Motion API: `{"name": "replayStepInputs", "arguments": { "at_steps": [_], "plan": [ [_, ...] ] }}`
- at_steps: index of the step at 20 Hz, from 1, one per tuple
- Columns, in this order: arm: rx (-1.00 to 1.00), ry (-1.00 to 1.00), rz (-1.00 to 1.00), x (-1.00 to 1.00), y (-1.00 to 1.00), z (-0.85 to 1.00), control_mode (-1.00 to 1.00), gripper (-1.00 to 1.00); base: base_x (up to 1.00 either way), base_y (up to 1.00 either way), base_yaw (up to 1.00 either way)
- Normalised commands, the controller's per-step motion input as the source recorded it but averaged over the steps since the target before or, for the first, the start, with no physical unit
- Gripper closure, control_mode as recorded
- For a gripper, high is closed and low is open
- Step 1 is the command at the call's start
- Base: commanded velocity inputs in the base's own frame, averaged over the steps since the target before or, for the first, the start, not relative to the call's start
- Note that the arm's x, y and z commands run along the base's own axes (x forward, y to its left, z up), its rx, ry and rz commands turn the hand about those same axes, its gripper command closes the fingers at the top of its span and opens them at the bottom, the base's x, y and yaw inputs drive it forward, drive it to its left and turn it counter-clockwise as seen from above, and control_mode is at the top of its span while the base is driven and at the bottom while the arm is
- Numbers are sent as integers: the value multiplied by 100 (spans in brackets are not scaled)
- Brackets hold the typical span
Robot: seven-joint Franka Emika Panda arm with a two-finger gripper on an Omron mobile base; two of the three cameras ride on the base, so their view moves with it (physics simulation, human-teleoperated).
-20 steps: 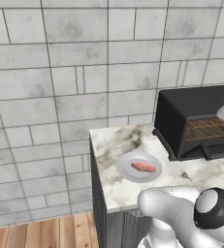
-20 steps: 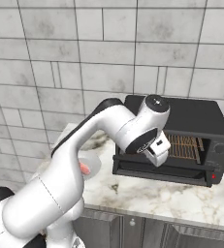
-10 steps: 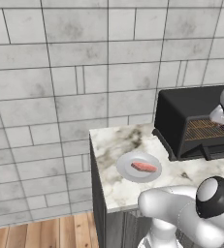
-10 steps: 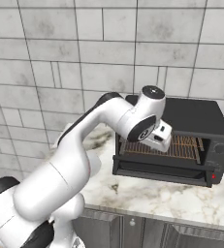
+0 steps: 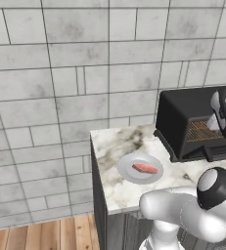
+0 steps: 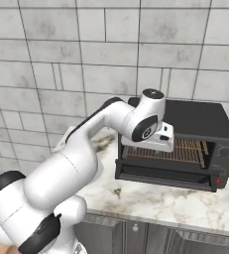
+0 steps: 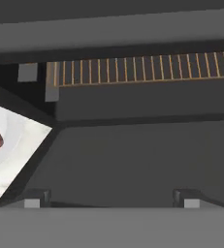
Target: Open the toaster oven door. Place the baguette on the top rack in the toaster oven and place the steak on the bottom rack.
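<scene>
Open gripper — above lowered toaster oven door

Marble counter with toaster oven and steak's plate.

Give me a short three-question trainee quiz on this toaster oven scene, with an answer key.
1. True or false: the toaster oven door is folded down, open.
2. Where does the steak lie? A) on a copper rack B) on the white plate C) bare on the counter
3. Fill in: the gripper, jaws open, hangs in front of the toaster oven with ____ between them.

Key: 1 true; 2 B; 3 nothing.
</scene>
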Motion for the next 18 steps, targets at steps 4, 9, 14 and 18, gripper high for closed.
{"name": "replayStepInputs", "arguments": {
  "at_steps": [4,9,14,18],
  "plan": [
    [0,5,10,25,3,-22,-100,-100,0,0,0],
    [0,0,12,7,0,-20,-100,-100,0,0,0],
    [-1,0,12,0,0,-30,-100,-100,0,0,0],
    [0,0,11,0,0,-28,-100,-100,0,0,0]
  ]
}}
